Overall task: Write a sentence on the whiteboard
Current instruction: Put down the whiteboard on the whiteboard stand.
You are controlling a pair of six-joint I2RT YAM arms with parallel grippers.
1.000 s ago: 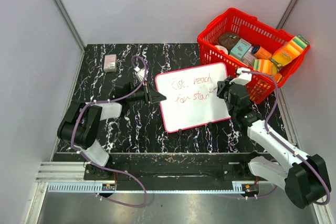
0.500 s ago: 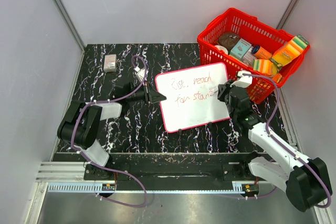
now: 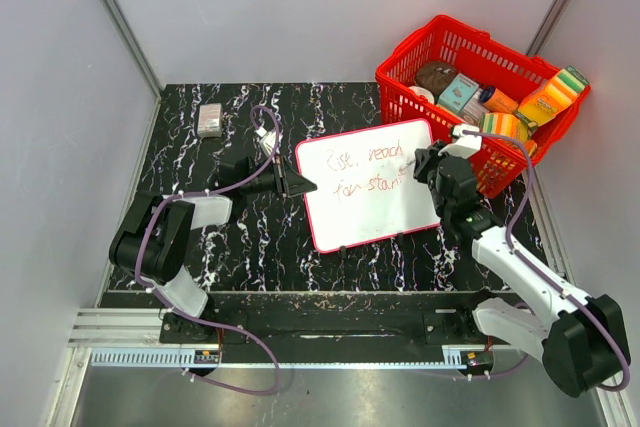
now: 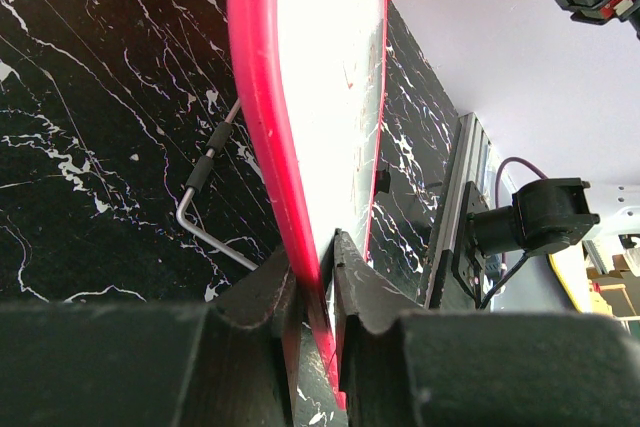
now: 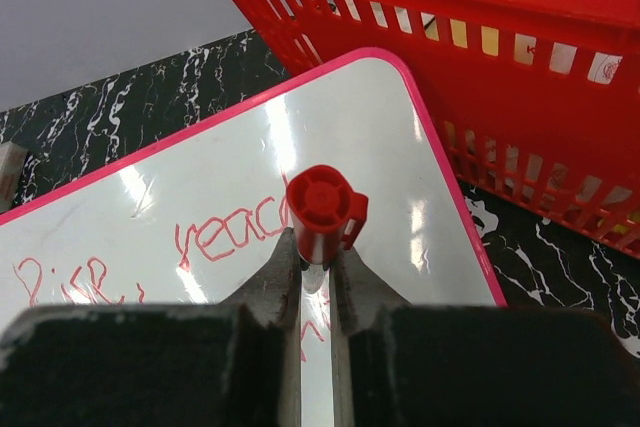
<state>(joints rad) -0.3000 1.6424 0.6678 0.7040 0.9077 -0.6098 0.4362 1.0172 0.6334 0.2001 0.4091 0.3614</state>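
Note:
The whiteboard [image 3: 370, 187], white with a thin red rim, stands propped at a slant on the black marbled table. The sentence [image 3: 365, 169] is red cursive in two rows, "rise reach" above "for star". My left gripper [image 3: 299, 185] is shut on the board's left rim, seen edge-on in the left wrist view [image 4: 262, 117]. My right gripper [image 3: 422, 169] is shut on a red-capped marker [image 5: 322, 215], held upright over the board's right part near the end of the writing [image 5: 225, 237]. The marker's tip is hidden behind the cap and fingers.
A red basket [image 3: 462, 65] full of packaged goods stands right behind the board's far right corner, close to the right gripper. It fills the top of the right wrist view [image 5: 500, 37]. A small grey block [image 3: 209, 119] lies at the far left. A bent metal rod [image 4: 205, 209] props up the board.
The right gripper with the marker has moved slightly up. The left gripper and the board have not moved.

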